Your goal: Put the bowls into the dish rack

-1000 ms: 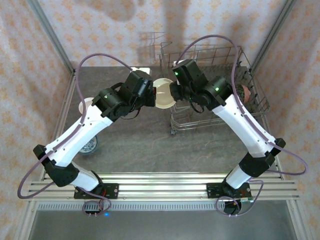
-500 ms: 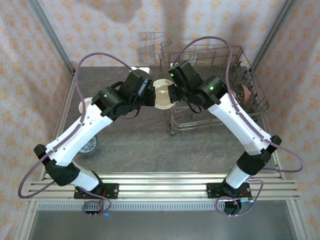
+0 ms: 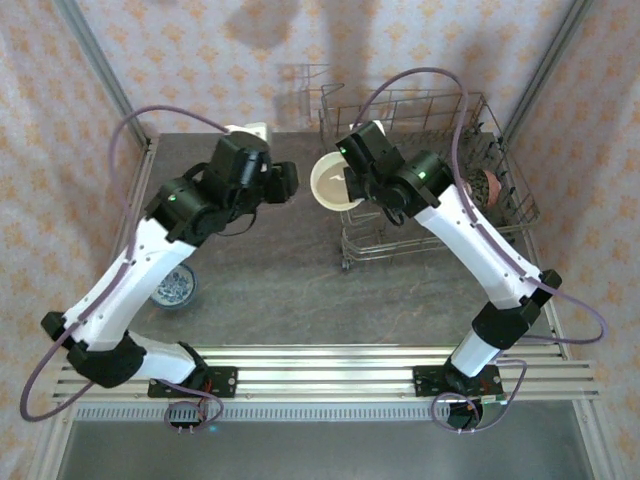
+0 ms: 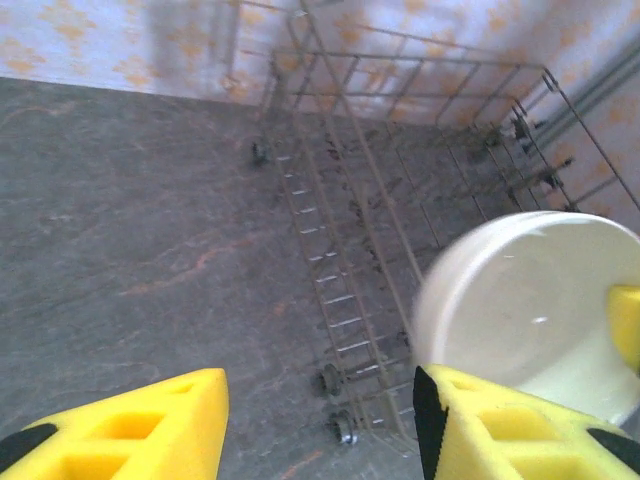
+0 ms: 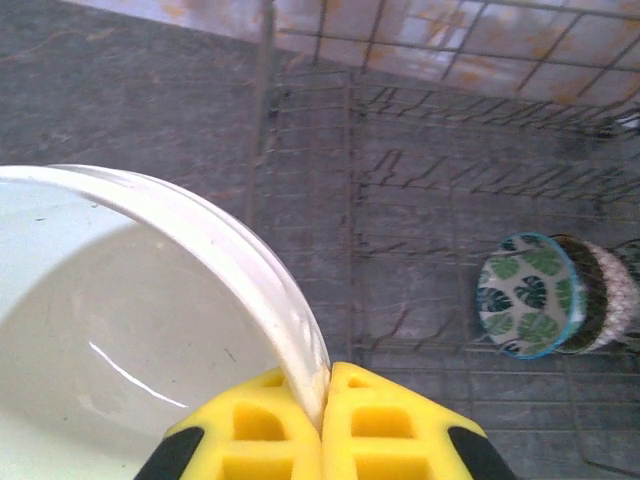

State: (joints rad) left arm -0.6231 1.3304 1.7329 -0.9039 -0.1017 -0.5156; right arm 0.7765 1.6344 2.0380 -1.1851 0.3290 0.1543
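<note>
right wrist showed your right tool (image 5: 325, 388) clenched on the white bowl (image 5: 130, 340) mid-carry, left tool (image 4: 320, 405) released; next you likely needed to lower it into the dish rack (image 5: 351, 170).

Dark grey, stone-veined bench (image 3: 290, 285), walled round with patterned cloth. At the far right, standing on it on small casters, a grey wire dish rack (image 3: 375, 240). Near the left edge, a blue-white patterned bowl (image 3: 176, 289), half hidden from above.
</note>
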